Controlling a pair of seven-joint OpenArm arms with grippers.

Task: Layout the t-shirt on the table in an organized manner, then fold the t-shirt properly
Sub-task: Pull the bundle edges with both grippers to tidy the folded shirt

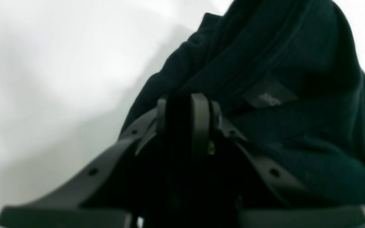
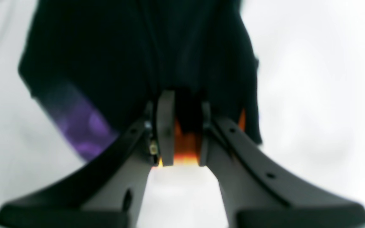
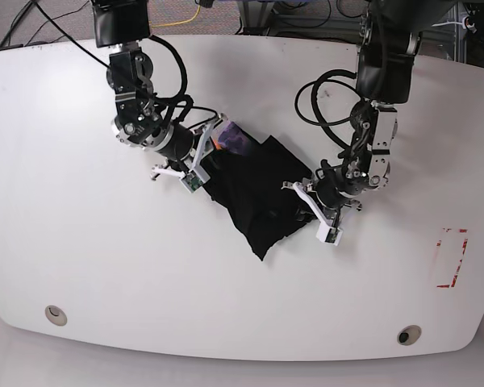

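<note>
Left tool clamped on black t-shirt, white table behind.

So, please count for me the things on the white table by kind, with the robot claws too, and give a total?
T-shirt: 1
Claws: 2, left claw and right claw, both gripping the t-shirt
Round grommet holes: 2, and
Red tape mark: 1
Total: 6
</note>
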